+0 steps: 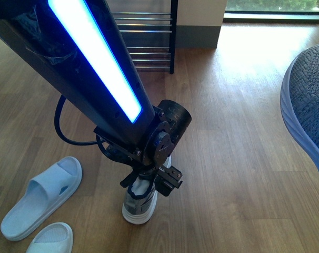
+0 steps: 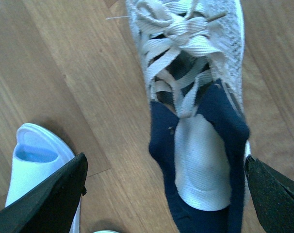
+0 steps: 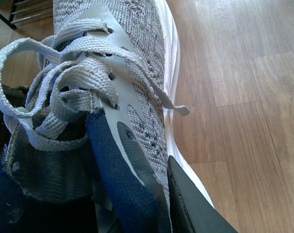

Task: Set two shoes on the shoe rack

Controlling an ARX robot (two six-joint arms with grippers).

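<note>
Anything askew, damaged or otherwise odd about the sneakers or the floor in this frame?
Nothing serious. The held sneaker has loose, looping laces, and its navy tongue looks bunched to one side. The other sneaker stands upright on the floor between the open fingers of the left gripper, with the slide sandals lying beside it.

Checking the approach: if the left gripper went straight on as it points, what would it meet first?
Probably the grey sneaker on the floor: its open collar lies between the left gripper's open fingers.
</note>
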